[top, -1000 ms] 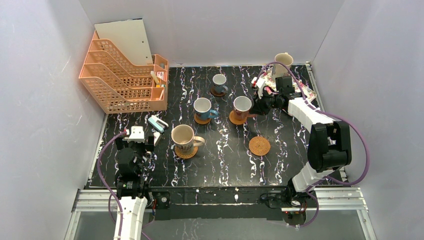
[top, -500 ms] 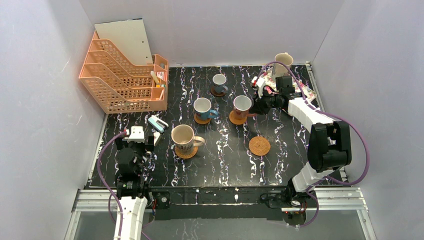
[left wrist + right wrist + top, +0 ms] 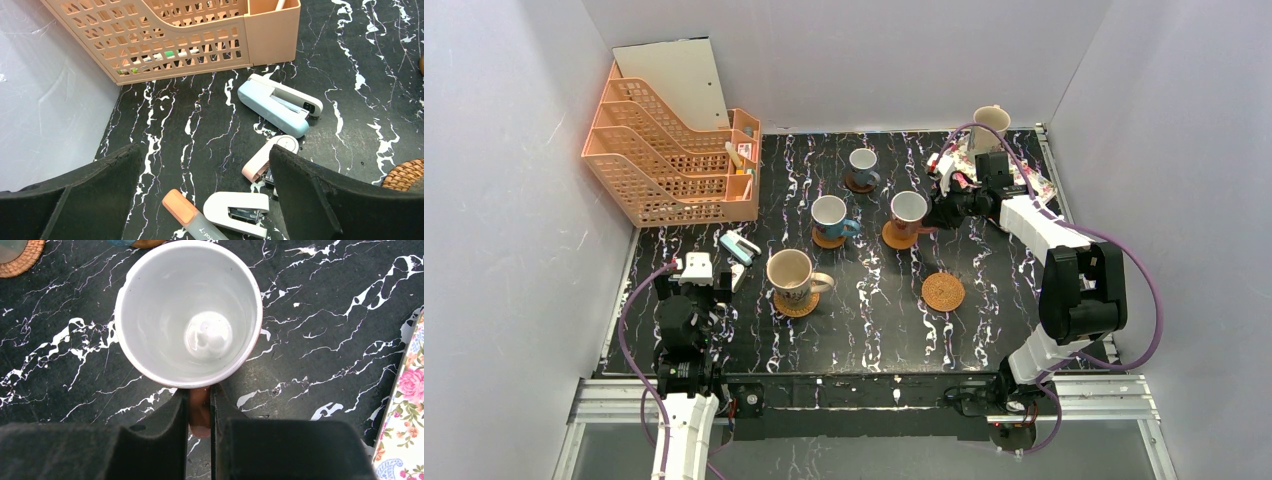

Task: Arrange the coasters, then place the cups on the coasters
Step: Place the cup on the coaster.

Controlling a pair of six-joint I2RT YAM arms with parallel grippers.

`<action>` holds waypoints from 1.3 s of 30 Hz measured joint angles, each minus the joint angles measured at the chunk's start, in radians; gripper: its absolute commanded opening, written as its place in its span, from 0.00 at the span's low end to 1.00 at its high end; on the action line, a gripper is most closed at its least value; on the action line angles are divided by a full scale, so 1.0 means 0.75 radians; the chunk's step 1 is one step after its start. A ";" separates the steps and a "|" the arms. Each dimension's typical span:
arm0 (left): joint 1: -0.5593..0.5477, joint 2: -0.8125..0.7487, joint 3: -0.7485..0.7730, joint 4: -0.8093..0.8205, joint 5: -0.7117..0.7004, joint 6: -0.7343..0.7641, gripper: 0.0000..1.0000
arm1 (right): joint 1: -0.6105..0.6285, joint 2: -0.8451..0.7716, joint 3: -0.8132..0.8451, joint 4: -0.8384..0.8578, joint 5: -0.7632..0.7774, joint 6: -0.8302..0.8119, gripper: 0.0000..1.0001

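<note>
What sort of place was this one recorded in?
Probably a lab test cell dressed as a desk, not a real office or kitchen: plain white walls box in a black marbled table, with an orange file rack, a blue stapler and a beige cup on a wicker coaster.

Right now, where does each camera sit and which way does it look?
Top camera: high behind the arms, looking down on the table; both arms show.
Left wrist: looks down at a blue stapler and file rack; the open left gripper frames it.
Right wrist: straight down into the brown cup; the right gripper pinches its handle.
Shared: top and right wrist views both show that cup.
</note>
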 measured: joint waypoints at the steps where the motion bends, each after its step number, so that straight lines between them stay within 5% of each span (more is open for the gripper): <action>1: 0.000 0.000 0.000 0.000 -0.001 0.000 0.97 | 0.000 0.000 0.000 0.000 -0.001 0.000 0.01; 39: 0.000 -0.004 0.000 0.000 -0.003 0.005 0.97 | -0.004 0.018 -0.008 0.045 -0.033 0.040 0.01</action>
